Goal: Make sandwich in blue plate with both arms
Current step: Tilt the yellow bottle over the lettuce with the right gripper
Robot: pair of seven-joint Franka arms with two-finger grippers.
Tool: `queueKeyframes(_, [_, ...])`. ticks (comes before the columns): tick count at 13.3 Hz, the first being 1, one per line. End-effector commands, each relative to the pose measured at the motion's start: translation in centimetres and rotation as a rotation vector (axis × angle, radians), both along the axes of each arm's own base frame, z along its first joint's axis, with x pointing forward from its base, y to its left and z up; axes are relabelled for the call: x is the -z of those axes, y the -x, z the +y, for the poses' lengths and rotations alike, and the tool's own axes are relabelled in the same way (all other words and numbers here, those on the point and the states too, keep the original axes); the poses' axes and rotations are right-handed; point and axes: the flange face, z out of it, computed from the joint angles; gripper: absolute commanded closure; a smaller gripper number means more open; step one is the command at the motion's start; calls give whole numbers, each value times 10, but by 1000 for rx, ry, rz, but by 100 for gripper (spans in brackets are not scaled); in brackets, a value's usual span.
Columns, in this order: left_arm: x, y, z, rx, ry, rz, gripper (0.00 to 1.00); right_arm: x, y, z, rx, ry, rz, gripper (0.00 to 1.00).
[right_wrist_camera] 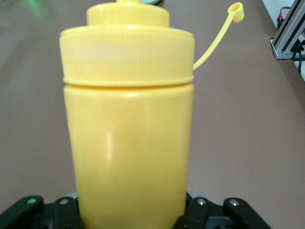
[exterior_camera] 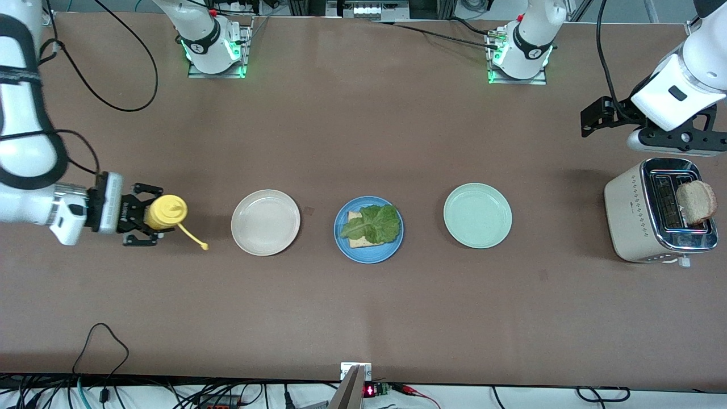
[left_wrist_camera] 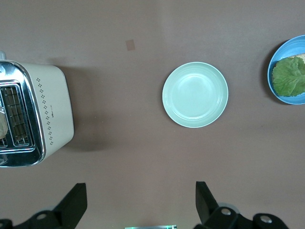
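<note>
Table (exterior_camera: 363, 307): brown, wide bare stretch nearest the front camera.
Writing: none readable.
Right claw (exterior_camera: 149, 222): half-open around the yellow bottle (exterior_camera: 166, 211); gripping it.
Left claw (left_wrist_camera: 140, 202): fully open, empty, waits above the toaster (exterior_camera: 659, 210).
Blue plate (exterior_camera: 368, 229): mid-table between cream plate (exterior_camera: 265, 222) and mint plate (exterior_camera: 477, 215), holding bread (exterior_camera: 355, 238) under lettuce (exterior_camera: 372, 223).
Toaster slot: bread slice (exterior_camera: 696, 202).

the right arm (exterior_camera: 23, 142) comes down along its own end of the surface (exterior_camera: 363, 307), forearm level and low, wrist turned sideways. the right claw (exterior_camera: 145, 221) sits low with its black fingers (right_wrist_camera: 209, 214) set either side of a yellow squeeze bottle (exterior_camera: 166, 212); they grip it. the left arm (exterior_camera: 690, 74) waits high at its end, wrist level, and the left claw (left_wrist_camera: 140, 205) points down with its fingers (left_wrist_camera: 74, 202) spread wide, holding nothing.
</note>
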Motion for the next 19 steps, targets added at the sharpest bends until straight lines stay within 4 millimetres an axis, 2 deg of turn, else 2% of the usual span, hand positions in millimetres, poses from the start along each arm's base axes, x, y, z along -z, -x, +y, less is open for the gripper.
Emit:
queueKeyframes(1, [-6,7,0,-6,9,0,0,-19,4,62,42,113,3,100])
queueKeyframes(3, [-6,7,0,-6,9,0,0,-20,4,109,61,212,-9,100])
queueKeyframes(6, [-6,7,0,-6,9,0,0,-16,18,197,73,393,-49,100])
queueKeyframes(9, [-5,8,0,-6,8,3,0,10,42,275,82,546,-89,100])
queueKeyframes(11, [-6,8,0,-6,8,2,0,33,58,315,92,614,-118,100])
queueKeyframes(13, [-6,8,0,-6,8,2,0,55,72,344,102,665,-141,100])
queueKeyframes(15, [-6,8,0,-6,8,2,0,87,81,362,99,733,-175,100])
queueKeyframes(17, [-6,8,0,-6,8,2,0,106,85,369,102,753,-199,100])
queueKeyframes(19, [-6,8,0,-6,8,2,0,111,86,370,98,760,-197,100])
